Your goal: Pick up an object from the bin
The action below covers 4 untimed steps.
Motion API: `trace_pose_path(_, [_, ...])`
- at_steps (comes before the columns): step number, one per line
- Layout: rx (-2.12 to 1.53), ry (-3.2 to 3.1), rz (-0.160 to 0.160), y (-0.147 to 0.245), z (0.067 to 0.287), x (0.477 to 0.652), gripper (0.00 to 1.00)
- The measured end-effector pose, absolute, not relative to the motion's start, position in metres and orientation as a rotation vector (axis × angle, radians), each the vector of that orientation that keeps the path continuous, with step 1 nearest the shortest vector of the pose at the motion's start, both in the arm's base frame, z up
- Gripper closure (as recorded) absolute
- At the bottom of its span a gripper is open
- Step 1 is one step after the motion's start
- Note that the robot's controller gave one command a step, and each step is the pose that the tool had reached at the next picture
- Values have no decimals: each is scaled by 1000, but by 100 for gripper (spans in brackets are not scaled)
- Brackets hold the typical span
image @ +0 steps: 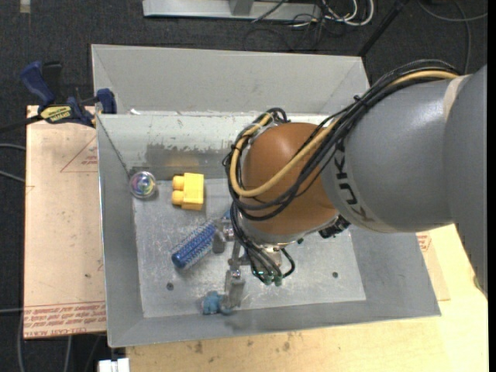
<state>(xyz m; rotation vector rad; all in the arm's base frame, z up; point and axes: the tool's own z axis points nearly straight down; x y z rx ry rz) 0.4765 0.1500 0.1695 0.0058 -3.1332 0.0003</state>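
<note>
Below the yellow block [188, 190]: my gripper [231, 284] hangs low over the floor of the grey bin [314, 287], its tip just beside a small pale-blue piece [211, 305].
Gripper: open or closed, I cannot tell; my orange wrist cover [287, 178] and its cables sit over it from this angle.
Small blue piece: well below the yellow block and slightly right of it, near the bin's front wall; I see nothing clamped on it.
Blue ribbed brush [194, 245]: lies tilted straight below the yellow block, between it and the small blue piece, just left of my gripper.
Glassy ball [142, 184]: just left of the yellow block, by the side wall, well away from me.
Step in hand: as I judge it, the reach down for a pick, with no lift begun; the small blue piece looks the likeliest target.
Next move: I would need to centre over that piece, close on it and rise straight, clear of the brush and the front wall.
Hard to make out: what the small blue piece is, and whether my tip touches it or the floor.
</note>
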Motion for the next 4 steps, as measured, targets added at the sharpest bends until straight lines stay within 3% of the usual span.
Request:
trace_pose_path(1, [180,-3142,-4,208,67,622,0])
trace_pose_path(2, [178,-3137,3,138,70,609,0])
trace_pose_path(3, [186,-3136,-3,142,69,608,100])
trace_pose_path(4, [259,-3141,-2,120,213,597,100])
